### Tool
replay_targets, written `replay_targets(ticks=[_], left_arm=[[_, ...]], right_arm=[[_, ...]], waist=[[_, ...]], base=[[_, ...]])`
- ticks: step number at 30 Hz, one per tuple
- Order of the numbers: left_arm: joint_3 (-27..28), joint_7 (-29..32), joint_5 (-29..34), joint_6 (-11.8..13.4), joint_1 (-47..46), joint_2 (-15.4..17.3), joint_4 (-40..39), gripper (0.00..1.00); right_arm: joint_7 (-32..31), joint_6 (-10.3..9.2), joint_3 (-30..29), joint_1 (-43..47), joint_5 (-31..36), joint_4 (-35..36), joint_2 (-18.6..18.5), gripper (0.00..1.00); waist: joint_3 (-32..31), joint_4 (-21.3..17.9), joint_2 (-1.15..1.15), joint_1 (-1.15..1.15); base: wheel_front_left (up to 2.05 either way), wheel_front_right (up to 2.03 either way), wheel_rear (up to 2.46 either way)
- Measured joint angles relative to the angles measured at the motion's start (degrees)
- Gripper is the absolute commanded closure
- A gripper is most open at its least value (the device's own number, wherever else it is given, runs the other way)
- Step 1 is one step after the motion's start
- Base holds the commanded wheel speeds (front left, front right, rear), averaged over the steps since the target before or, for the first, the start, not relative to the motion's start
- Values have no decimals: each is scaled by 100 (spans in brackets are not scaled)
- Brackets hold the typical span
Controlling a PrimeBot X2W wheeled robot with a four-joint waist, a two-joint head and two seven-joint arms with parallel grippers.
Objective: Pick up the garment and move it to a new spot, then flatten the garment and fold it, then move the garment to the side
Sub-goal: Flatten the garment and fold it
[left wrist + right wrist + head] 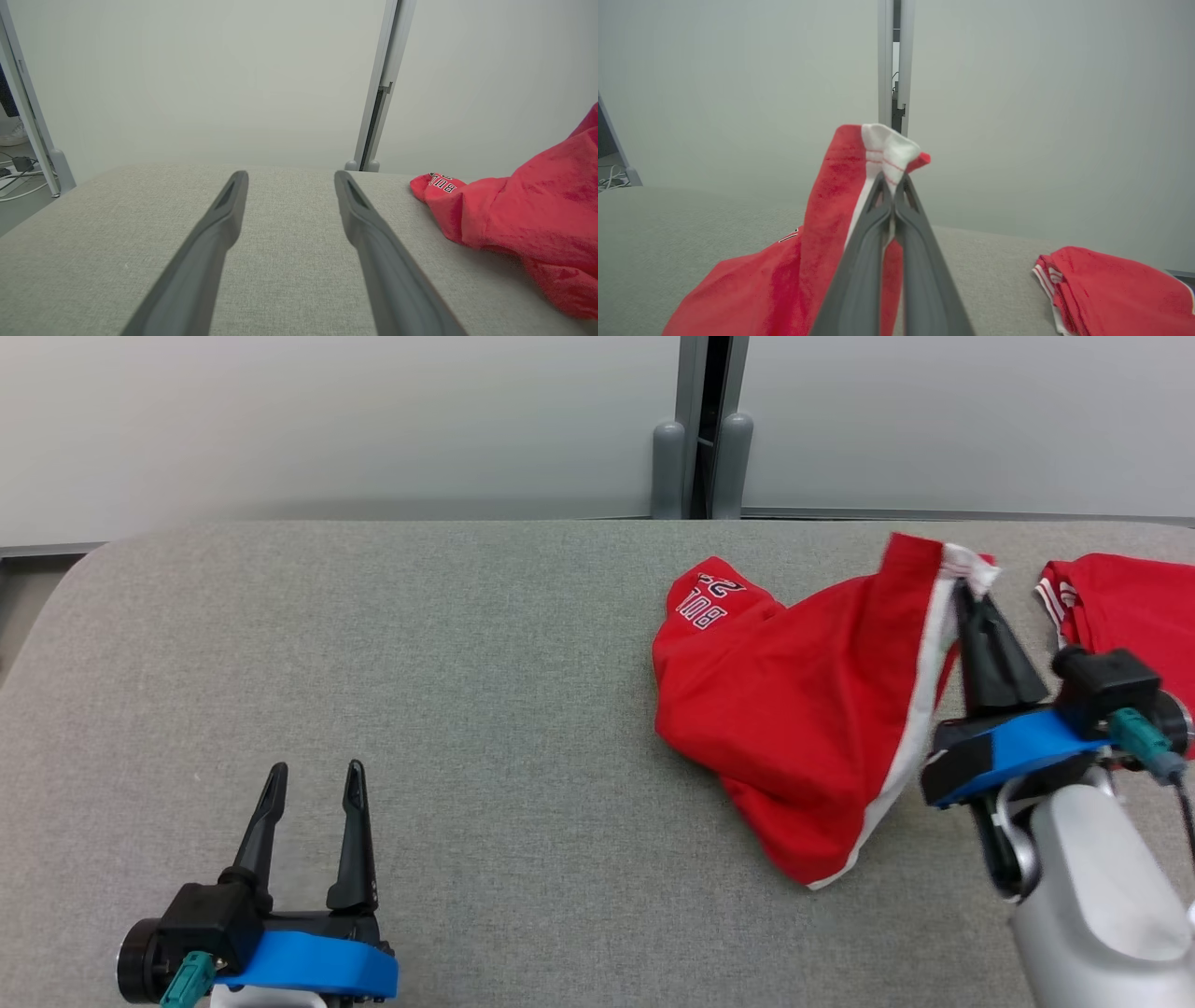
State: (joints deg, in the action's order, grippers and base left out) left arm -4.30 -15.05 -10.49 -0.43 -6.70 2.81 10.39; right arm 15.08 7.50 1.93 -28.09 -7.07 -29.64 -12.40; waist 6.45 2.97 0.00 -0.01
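Jaws of the left gripper (316,767) stand wide apart with nothing between them, low over the near left part of the bench (467,663), a broad slab with rounded corners covered in coarse grey woven fabric. Jaws of the right gripper (963,586), on the near right, are pinched tight together on a white ribbed band with thin red stripes at one corner of the red garment (803,709). That corner is held up off the bench, and the soft, fleecy-looking cloth hangs from it in a slack fold, edged by a white stripe, with its bulk lying rumpled on the right half of the bench. On its far left lobe white lettering reads "BUL", upside down, with a number beside it too small to read. Further right lies a second red garment (1130,597), folded, with white-and-red striped trim. Beyond the bench stand smooth pale wall panels (327,420) joined by a grey metal post (700,429).
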Motion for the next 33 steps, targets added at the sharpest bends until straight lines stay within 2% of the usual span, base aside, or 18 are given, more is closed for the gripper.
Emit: replay_targets(ticks=[11, 17, 23, 24, 25, 26, 27, 30, 33], left_arm=[[63, 0, 40, 1, 29, 1, -49, 0], [93, 0, 46, -5, 2, 0, -52, 0], [102, 0, 47, -18, -33, 1, -48, 0], [104, 0, 48, -18, -35, 1, -48, 0], [108, 0, 49, -18, -36, 1, -48, 0], [109, 0, 51, -16, -38, 1, -48, 0], [110, 0, 51, -16, -41, 0, -48, 0], [129, 0, 52, -1, -51, 1, -48, 0], [168, 0, 56, 27, -52, 0, -51, 0]], right_arm=[[0, 0, 2064, -124, -238, 464, 766, 100], [0, 0, 3320, -175, -550, 302, 933, 100], [0, 0, 4603, -185, -1021, 81, 947, 100], [-1, 0, 4768, -183, -1103, 23, 953, 96], [0, 0, 4926, -187, -1140, -46, 951, 67], [0, 0, 5080, -186, -1181, -130, 950, 28], [-1, 0, 5194, -186, -1220, -193, 950, 0], [-1, 0, 5306, -201, -1322, -225, 950, 0], [0, 0, 5144, -271, -1333, -216, 953, 0]], waist=[[46, 218, 0, 0], [129, 377, 0, 0], [216, 500, 0, 0], [228, 508, 0, 0], [239, 511, 0, 0], [251, 512, 0, 0], [260, 510, 0, 0], [283, 475, 0, 0], [287, 398, 0, 1]], base=[[0, 0, 0], [0, 0, 0], [0, 0, 0], [0, 0, 0], [0, 0, 0], [0, 0, 0], [0, 0, 0], [0, 0, 0], [0, 0, 0]])
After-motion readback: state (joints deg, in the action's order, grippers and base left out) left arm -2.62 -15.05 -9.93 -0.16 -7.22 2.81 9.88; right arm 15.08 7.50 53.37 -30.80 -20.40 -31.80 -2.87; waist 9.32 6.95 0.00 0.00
